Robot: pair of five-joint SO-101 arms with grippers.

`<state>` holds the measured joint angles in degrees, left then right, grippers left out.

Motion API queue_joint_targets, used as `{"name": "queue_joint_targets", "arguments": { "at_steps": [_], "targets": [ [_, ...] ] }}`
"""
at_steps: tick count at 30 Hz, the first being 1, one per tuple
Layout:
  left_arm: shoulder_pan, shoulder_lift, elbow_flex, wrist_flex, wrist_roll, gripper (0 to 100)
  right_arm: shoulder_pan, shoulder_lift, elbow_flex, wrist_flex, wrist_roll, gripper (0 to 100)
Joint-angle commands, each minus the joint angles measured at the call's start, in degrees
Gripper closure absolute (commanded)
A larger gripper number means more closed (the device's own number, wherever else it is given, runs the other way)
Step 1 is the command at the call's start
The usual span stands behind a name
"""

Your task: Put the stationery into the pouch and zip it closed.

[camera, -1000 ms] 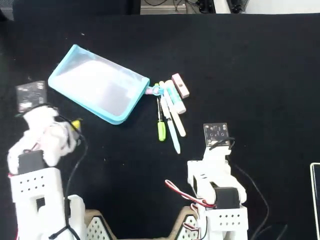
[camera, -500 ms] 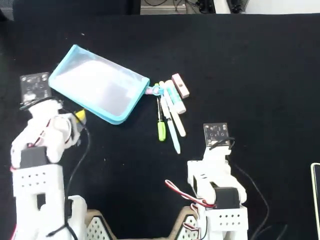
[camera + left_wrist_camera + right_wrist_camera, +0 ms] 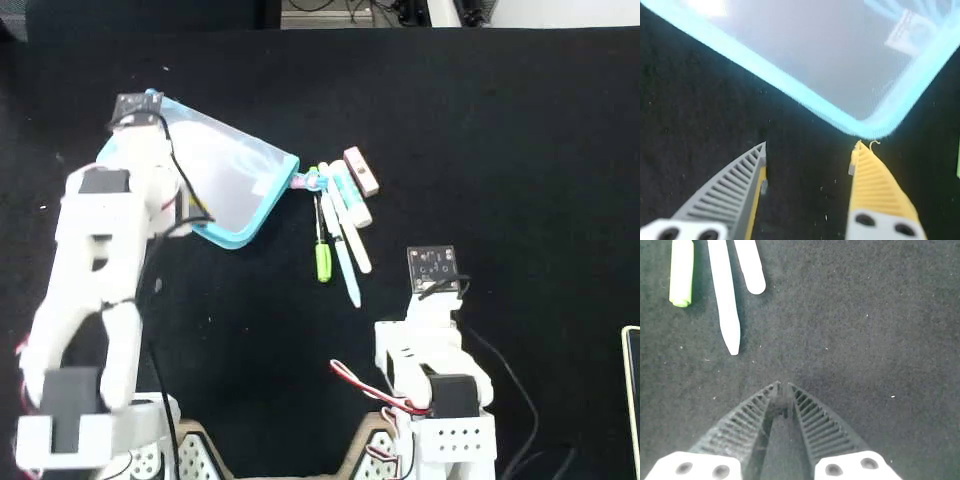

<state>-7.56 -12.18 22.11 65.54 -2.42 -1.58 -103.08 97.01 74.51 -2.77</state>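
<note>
Blue-edged pouch [image 3: 815, 60] just beyond the left hand [image 3: 810, 146], spread wide, empty; right hand [image 3: 784, 386] pinched together, empty, near pens [image 3: 725, 300]

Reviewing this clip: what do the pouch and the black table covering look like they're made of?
Pouch: probably soft plastic. Its panel is frosted and translucent, with soft glare patches on it. Its cyan edging looks like fabric or vinyl binding, but which one is hard to tell. Table covering: likely matte black felt or cloth, judging by the fine fuzzy grain and pale lint specks.

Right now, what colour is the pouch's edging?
Light blue; the pouch edging shows best in the left wrist view.
</note>
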Motion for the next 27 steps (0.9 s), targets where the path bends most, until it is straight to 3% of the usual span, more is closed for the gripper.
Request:
{"name": "queue_joint_targets", "arguments": {
  "at_steps": [1,7,10,16,19,23,27],
  "targets": [
    [0.7,6.5,-9.8,0.4,-0.2,73,0.4,-5.4,-0.5,0.3,-0.5,98.7],
    [1.2,13.5,-19.1,-2.8,-0.1,73,0.4,-5.4,-0.5,0.1,-0.3,98.7],
    [2.5,16.9,-23.9,-3.6,-0.1,73,0.5,-5.4,-0.5,-5.0,1.1,98.7],
    [8.1,23.6,-28.5,-3.9,-0.1,73,0.9,-5.4,-2.6,-15.2,15.3,98.6],
    [10.4,26.1,-30.6,-4.0,-0.4,73,0.4,-5.4,-5.5,-15.5,20.5,98.6],
    [11.6,28.8,-33.9,-4.0,-3.6,73,0.4,-5.4,-4.8,-15.6,16.7,98.6],
    [10.9,30.6,-34.1,-3.3,-3.7,73,0.4,-5.4,-1.9,-15.9,17.6,98.5]
  ]
}}
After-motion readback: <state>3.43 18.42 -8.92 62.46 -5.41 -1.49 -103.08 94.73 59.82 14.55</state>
